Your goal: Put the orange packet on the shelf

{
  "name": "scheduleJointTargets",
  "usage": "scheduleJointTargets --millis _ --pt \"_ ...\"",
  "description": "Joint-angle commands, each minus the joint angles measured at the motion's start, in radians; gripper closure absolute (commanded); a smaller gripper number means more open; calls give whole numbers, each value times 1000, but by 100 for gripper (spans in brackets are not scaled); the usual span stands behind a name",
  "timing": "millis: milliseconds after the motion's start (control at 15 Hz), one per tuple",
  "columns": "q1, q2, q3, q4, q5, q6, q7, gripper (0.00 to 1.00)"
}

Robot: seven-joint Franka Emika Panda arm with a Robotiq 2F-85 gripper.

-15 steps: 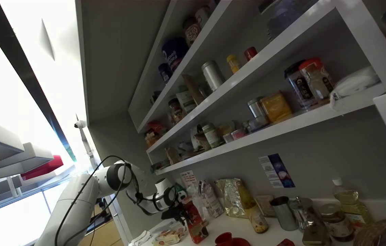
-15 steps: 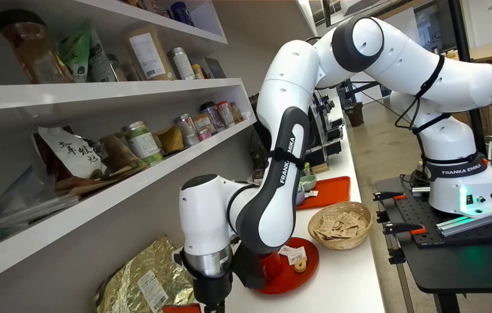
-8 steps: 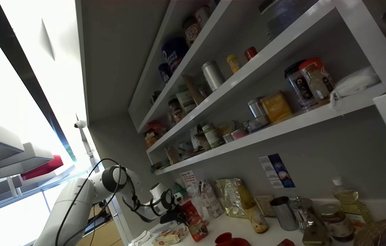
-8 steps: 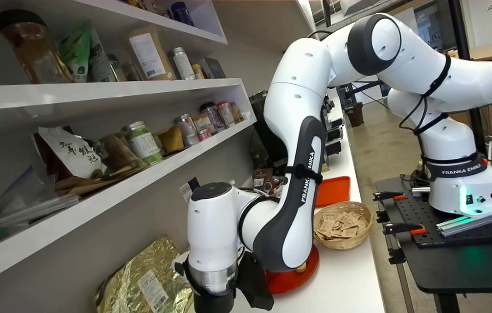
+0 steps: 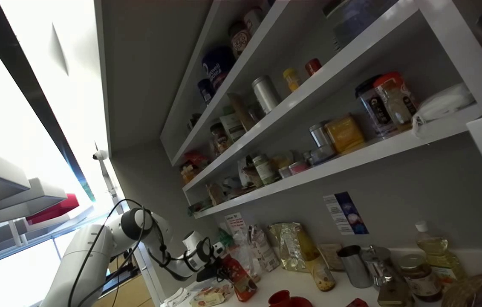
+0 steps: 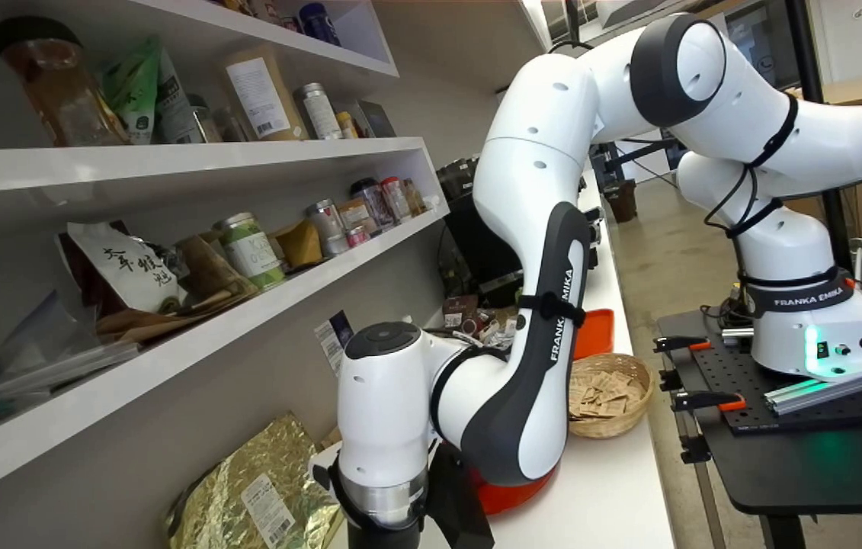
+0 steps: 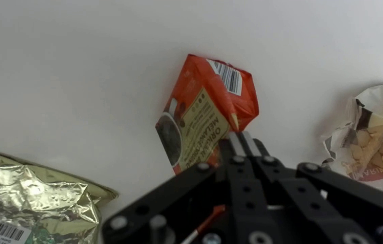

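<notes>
Windows [image 5: 19, 273] glare white, wall [image 5: 415, 194] dim, foil [image 7: 42, 193] glints, end effector [image 7: 244, 144] blurry

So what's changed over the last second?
The arm's wrist end moved lower and a bit right in an exterior view; the orange packet shifted slightly left in an exterior view. The gripper closed. The gold bag, red cup and shelf stayed as they were.
</notes>
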Motion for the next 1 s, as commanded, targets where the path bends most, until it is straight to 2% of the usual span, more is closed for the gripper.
scheduleJointTargets --millis 0,200,600,800,933 --pt "31 -78 -30 -82 2 1 57 99" --pt "39 -163 -42 -155 2 -13 90 99" --pt "31 -449 -46 -355 -44 -84 163 99" --pt "-9 -622 -13 -449 -112 -194 217 99" --pt "-63 -735 39 -503 -155 -296 253 99"
